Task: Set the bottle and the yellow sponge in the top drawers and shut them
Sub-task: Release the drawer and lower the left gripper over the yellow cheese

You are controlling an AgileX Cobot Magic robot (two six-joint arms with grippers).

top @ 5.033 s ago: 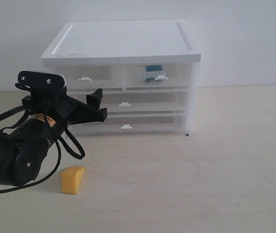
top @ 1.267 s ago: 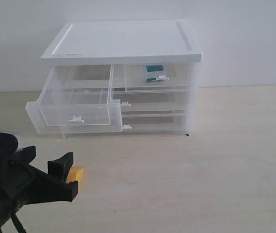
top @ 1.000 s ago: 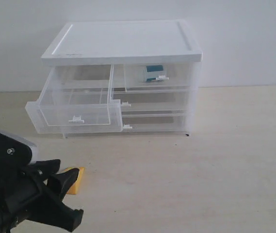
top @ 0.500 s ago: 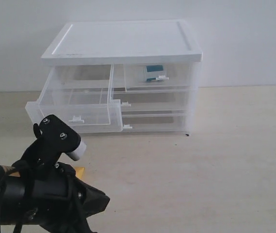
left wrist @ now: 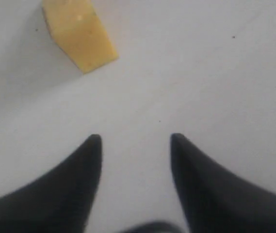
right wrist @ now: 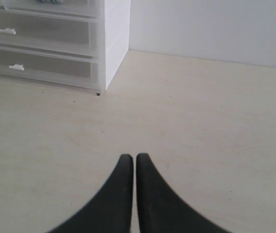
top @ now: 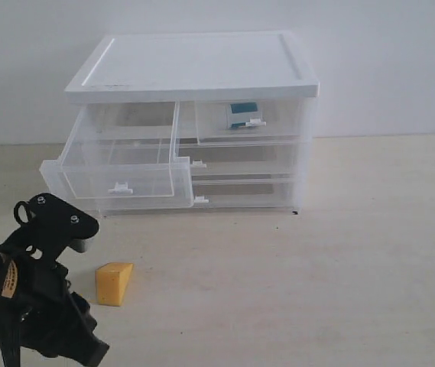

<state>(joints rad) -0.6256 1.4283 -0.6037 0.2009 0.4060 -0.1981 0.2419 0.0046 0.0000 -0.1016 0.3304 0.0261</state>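
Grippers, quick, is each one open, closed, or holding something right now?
Left gripper: open, empty; the yellow sponge lies apart from it.
Right gripper: shut, holding nothing.

Five seconds ago the left top drawer (top: 118,172) was shut, and the left arm (top: 34,294) was raised well above the yellow sponge (top: 115,283), at the drawer's front. Now that drawer stands pulled out toward the sponge. The arm has dropped closer to the counter (top: 316,267). Half a second ago it hid most of the sponge; now it sits just left of it, the sponge wholly uncovered, and the left end effector (left wrist: 135,141) faces the counter beside the sponge.
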